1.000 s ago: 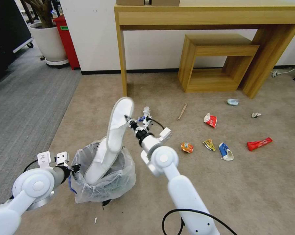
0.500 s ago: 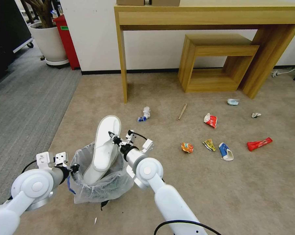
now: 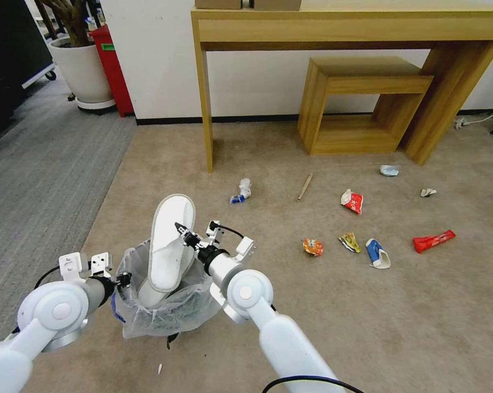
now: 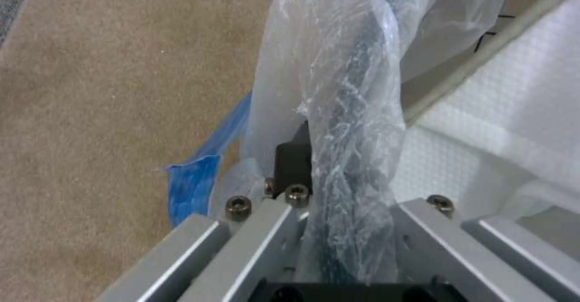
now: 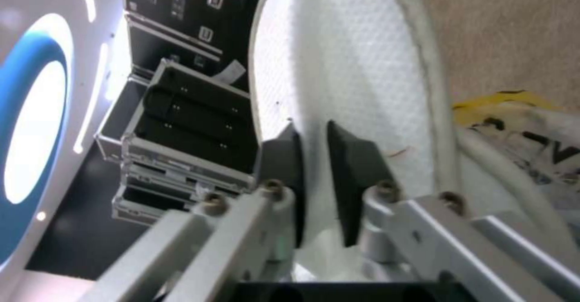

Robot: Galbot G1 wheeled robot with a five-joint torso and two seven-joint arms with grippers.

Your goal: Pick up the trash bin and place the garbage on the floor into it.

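Observation:
The trash bin (image 3: 167, 305), dark and lined with a crinkled clear bag, hangs just above the beige floor (image 3: 322, 327) at my lower left. My left gripper (image 3: 124, 280) is shut on its rim; in the left wrist view the bagged rim (image 4: 353, 112) runs between that gripper's (image 4: 335, 166) jaws. My right gripper (image 3: 182, 231) is opening on a white slipper (image 3: 168, 240) standing toe-up in the bin, and the right wrist view shows its pads (image 5: 356, 166) slightly apart at the slipper's edge (image 5: 344, 66). A second white slipper (image 3: 146, 290) leans lower in the bin.
Garbage lies to the right: tissue wad (image 3: 242, 191), wooden stick (image 3: 304, 186), red wrapper (image 3: 352, 201), orange wrapper (image 3: 312, 246), blue wrapper (image 3: 377, 254), long red wrapper (image 3: 433, 240). A wooden desk (image 3: 205, 109) and low shelf (image 3: 361, 103) stand against the wall. Grey carpet (image 3: 33, 180) lies left.
My right gripper has come down and back toward me with the slipper, pushing it deeper into the bin. The left gripper and the bin have barely moved.

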